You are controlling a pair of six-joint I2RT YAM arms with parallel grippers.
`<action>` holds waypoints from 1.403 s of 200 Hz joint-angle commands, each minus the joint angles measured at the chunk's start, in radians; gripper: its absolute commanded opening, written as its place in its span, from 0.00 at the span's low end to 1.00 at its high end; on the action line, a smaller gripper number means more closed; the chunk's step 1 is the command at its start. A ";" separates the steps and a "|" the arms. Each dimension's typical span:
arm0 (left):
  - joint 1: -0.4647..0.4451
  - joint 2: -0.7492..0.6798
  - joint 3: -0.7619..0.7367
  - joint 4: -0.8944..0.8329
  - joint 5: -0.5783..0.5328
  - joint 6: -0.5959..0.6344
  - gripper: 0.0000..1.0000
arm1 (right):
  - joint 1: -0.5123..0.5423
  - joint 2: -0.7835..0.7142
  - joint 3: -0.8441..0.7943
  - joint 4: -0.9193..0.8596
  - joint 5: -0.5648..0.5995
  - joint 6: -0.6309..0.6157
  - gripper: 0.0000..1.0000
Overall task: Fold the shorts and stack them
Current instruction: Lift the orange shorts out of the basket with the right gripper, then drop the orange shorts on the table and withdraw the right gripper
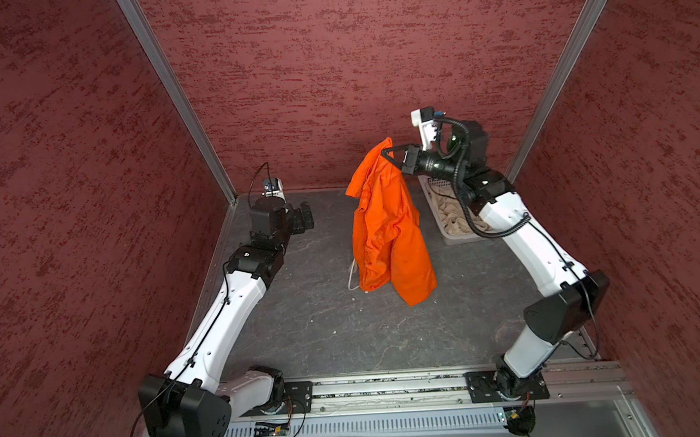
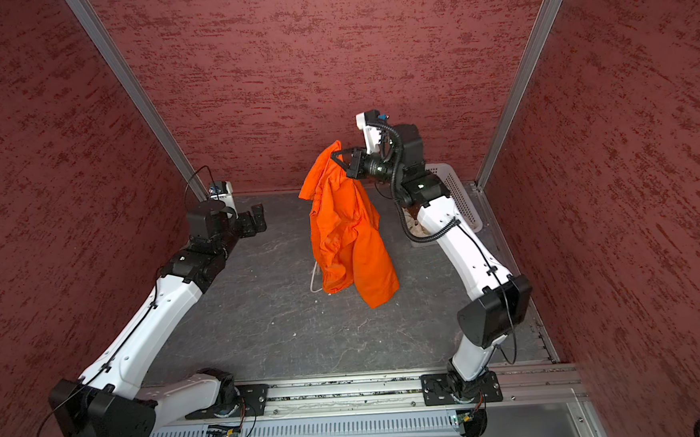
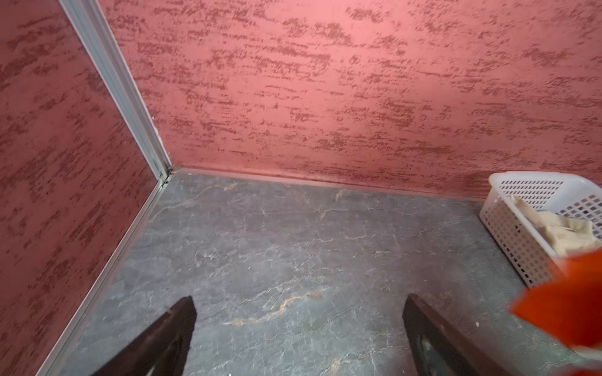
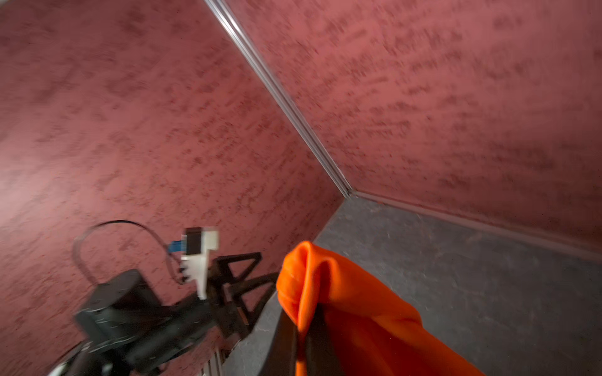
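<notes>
The right gripper [image 1: 385, 153] is clamped on a bunched edge of the orange shorts [image 1: 386, 234], dangling them mid-frame in both top views, likely so they hang open for folding. The left gripper [image 1: 303, 218] hovers wide open and empty at left, and the beige shorts [image 3: 566, 234] sit in the basket [image 3: 508, 228], right of centre. No logo or writing is readable.

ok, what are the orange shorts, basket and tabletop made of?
Orange shorts: thin cloth, matte; hangs limp in soft creases.
Basket: white moulded plastic, smooth; regular grid of holes.
Tabletop: dark grey slate look with pale veins, matte; real stone or printed sheet, cannot tell.
</notes>
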 commanded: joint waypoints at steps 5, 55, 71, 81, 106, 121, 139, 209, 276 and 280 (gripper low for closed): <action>0.004 0.001 -0.030 -0.019 -0.002 -0.025 1.00 | 0.010 0.030 -0.116 0.062 0.137 -0.001 0.30; 0.006 0.054 -0.024 -0.015 0.029 -0.030 1.00 | -0.028 0.120 -0.034 -0.170 0.386 -0.141 0.68; 0.005 0.072 -0.024 -0.004 0.045 -0.036 1.00 | -0.064 0.165 -0.024 -0.179 0.374 -0.128 0.69; 0.005 0.086 -0.024 0.002 0.054 -0.041 1.00 | -0.079 0.202 -0.008 -0.195 0.390 -0.128 0.69; 0.003 0.121 -0.021 0.011 0.082 -0.055 1.00 | -0.119 0.308 0.059 -0.252 0.394 -0.122 0.69; 0.003 0.138 -0.019 0.016 0.093 -0.060 1.00 | -0.135 0.360 0.088 -0.261 0.374 -0.122 0.69; 0.003 0.160 -0.023 0.022 0.104 -0.069 1.00 | -0.148 0.411 0.113 -0.263 0.367 -0.121 0.69; 0.001 0.241 -0.020 0.026 0.154 -0.096 1.00 | -0.248 0.519 0.101 -0.232 0.466 -0.058 0.69; 0.002 0.264 -0.050 0.026 0.174 -0.126 1.00 | -0.293 0.510 0.155 -0.195 0.413 -0.066 0.69; 0.001 0.265 -0.052 0.026 0.175 -0.128 1.00 | -0.290 0.498 0.152 -0.199 0.409 -0.074 0.70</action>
